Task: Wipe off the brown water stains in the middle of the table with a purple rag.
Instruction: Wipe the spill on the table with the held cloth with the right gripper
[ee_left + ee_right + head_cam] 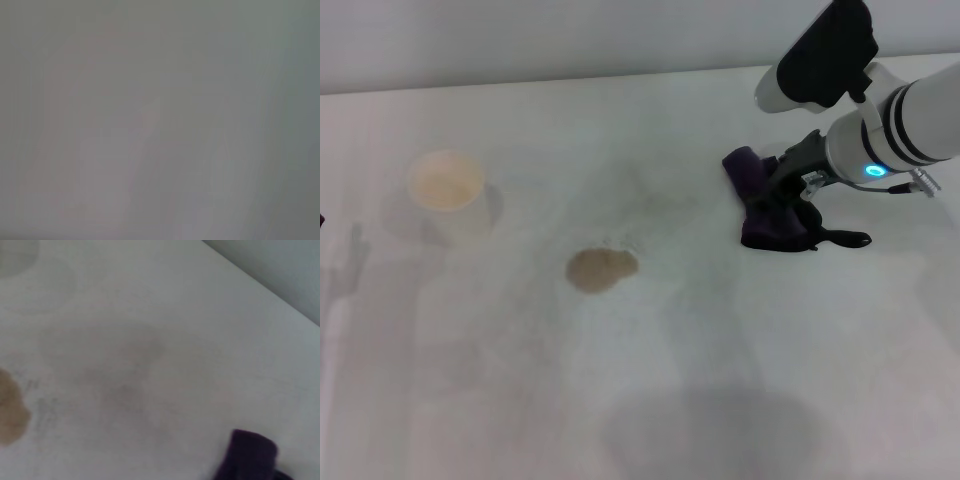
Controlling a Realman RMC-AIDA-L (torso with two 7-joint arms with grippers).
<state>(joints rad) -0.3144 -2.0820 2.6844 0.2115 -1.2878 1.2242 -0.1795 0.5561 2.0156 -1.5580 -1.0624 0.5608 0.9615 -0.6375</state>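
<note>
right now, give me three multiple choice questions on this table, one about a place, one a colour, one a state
1. Where is the purple rag relative to the brown water stains?
A. toward the robot's right
B. toward its left
C. on top of them

2. What colour is the paper cup?
A. red
B. cream
C. black

3. What state are the stains in?
A. wiped away
B. covered by the rag
C. unwiped, in the open

Answers: 1 A, the rag lies on the table at the right claw, apart from the stains. 2 B, the cup is pale cream. 3 C, the blotch is whole and bare.
</note>
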